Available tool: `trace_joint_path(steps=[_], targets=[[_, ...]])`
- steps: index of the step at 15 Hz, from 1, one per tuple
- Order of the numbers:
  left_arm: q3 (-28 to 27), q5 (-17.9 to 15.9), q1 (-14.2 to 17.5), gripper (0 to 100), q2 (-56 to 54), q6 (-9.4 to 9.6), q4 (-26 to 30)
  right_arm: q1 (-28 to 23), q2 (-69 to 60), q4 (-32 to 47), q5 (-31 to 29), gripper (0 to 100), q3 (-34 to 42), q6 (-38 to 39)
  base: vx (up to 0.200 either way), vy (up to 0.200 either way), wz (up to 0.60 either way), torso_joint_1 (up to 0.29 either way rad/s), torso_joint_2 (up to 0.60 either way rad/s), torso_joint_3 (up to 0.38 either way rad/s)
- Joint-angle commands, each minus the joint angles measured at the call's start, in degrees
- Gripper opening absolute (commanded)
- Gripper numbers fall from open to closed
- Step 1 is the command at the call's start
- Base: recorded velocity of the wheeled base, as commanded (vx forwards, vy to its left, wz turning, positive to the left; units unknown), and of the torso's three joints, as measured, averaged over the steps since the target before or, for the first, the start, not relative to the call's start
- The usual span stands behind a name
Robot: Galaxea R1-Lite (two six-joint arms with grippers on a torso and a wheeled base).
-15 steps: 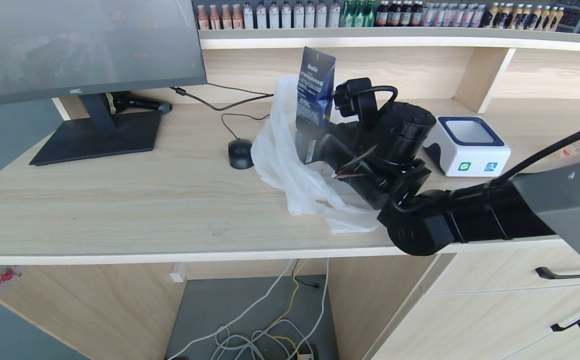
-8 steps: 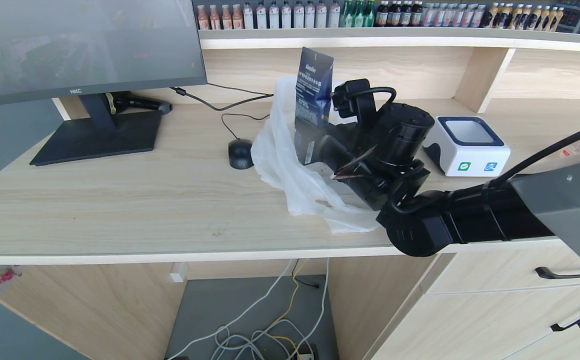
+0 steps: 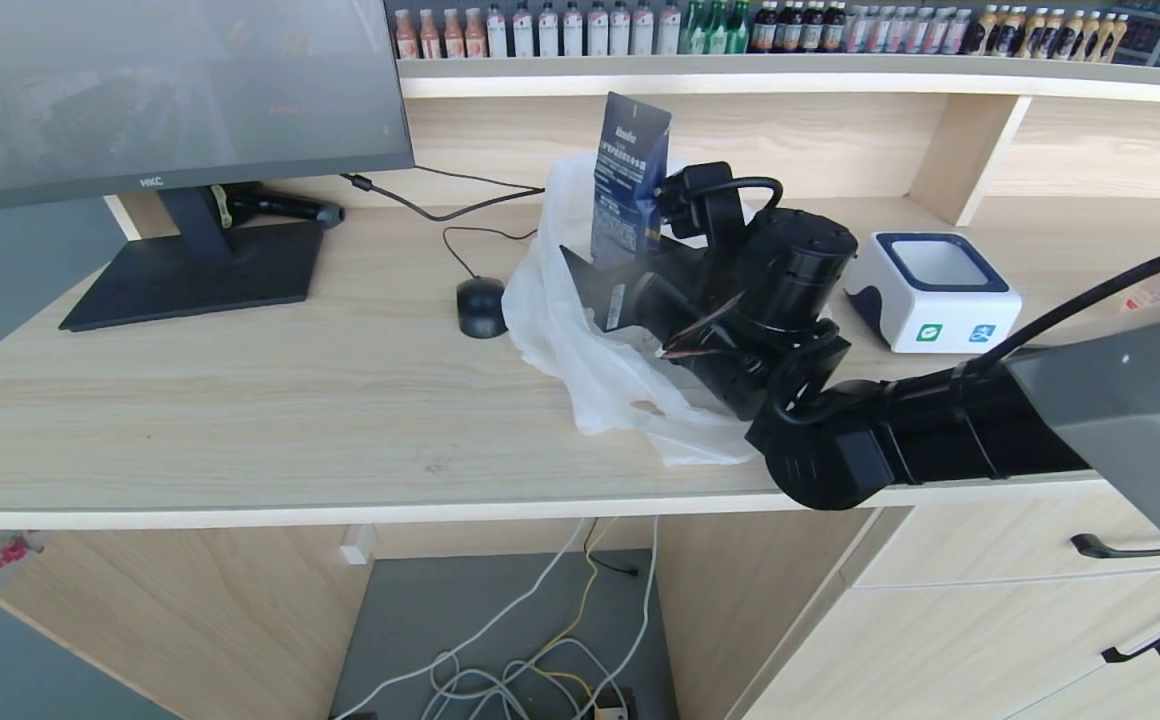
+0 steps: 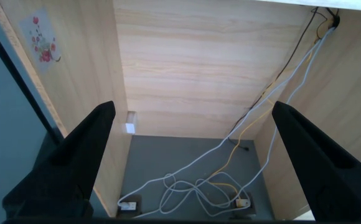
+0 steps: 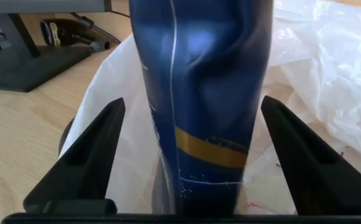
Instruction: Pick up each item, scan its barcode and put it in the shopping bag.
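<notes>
- right gripper: jaws spread apart, one finger on each side of the dark blue pouch; no clamp on it; white plastic of the shopping bag shows between that finger and the pouch
- change from a second ago: then the fingers were shut against the pouch's lower part; now they stand open, and one dark finger juts out on the side of the bag facing the mouse; the right arm has hardly moved
- dark blue pouch: upright in the mouth of the shopping bag, its lower part down inside the plastic, its top well above the rim; it stands in nearly the same spot over the bag as before
- shopping bag: thin white plastic, crumpled and open on the wooden counter, unmoved
- white scanner box: on the counter to the right of the bag, beyond the right arm, apart from the bag
- mouse: just left of the bag, near it but not touching; monitor farther left of the bag on its black stand; both as before
- left gripper: jaws wide apart, nothing between them; it hangs lower than the bag, below the counter top, above loose cables on the floor
</notes>
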Motion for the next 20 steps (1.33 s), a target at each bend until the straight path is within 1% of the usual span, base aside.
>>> trace_joint_path(steps=[1, 7, 9, 13, 18, 20], targets=[[0.0, 0.0, 0.0, 100, 0.1, -0.02, 0.0, 0.0, 0.1, -0.3, -0.5, 100, 0.4, 0.0, 0.0, 0.0, 0.0, 0.0, 0.0, 0.0], [0.0, 0.0, 0.0, 100, 0.0, -0.02, 0.0, 0.8, -2.0, -0.4, -1.2, 100, 1.1, -0.5, 0.0, 0.0, 0.0, 0.0, 0.0, 0.0], [0.0, 0.0, 0.0, 100, 0.1, -0.02, 0.0, 1.3, -4.3, -0.4, -3.5, 100, 4.5, -0.5, 0.0, 0.0, 0.0, 0.0, 0.0, 0.0], [0.0, 0.0, 0.0, 100, 0.1, -0.02, 0.0, 1.3, -8.3, -3.8, -3.5, 100, 10.9, -0.5, 0.0, 0.0, 0.0, 0.0, 0.0, 0.0], [0.0, 0.0, 0.0, 100, 0.1, -0.02, 0.0, 1.3, -16.1, -4.9, -3.5, 100, 20.0, -0.7, 0.0, 0.0, 0.0, 0.0, 0.0, 0.0], [0.0, 0.0, 0.0, 100, 0.1, -0.02, 0.0, 1.7, -20.2, -8.8, -3.5, 100, 26.4, -1.9, 0.0, 0.0, 0.0, 0.0, 0.0, 0.0]])
